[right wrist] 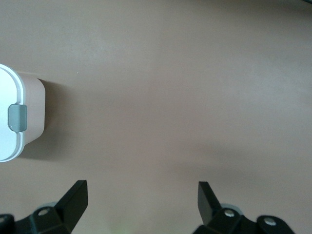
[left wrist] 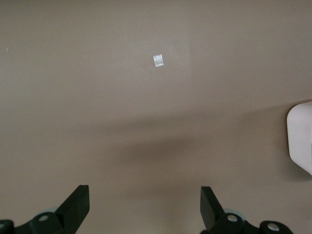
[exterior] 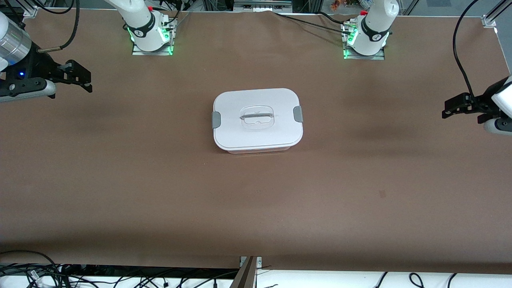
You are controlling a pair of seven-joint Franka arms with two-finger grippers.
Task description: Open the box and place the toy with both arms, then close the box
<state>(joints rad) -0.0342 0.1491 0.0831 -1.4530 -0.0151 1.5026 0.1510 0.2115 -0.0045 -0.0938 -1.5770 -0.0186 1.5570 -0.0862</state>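
The box (exterior: 257, 120) stands at the middle of the table with its white lid on. A grey clip (exterior: 216, 119) shows at each end and the clear handle (exterior: 257, 117) at the centre. The toy is out of view. My right gripper (exterior: 82, 78) is open and empty, up over the table toward the right arm's end, well apart from the box. In the right wrist view the gripper (right wrist: 141, 200) is open, with the box's end (right wrist: 9, 146) and one clip (right wrist: 17, 117) in sight. My left gripper (exterior: 445, 111) is open and empty over the left arm's end. It also shows open in the left wrist view (left wrist: 144, 204), with the box's edge (left wrist: 300, 141) in sight.
The two arm bases (exterior: 150, 34) (exterior: 366, 38) stand along the table's edge farthest from the front camera. A small pale mark (left wrist: 158, 60) lies on the brown table cover. Loose cables (exterior: 36, 272) lie off the table's edge nearest the front camera.
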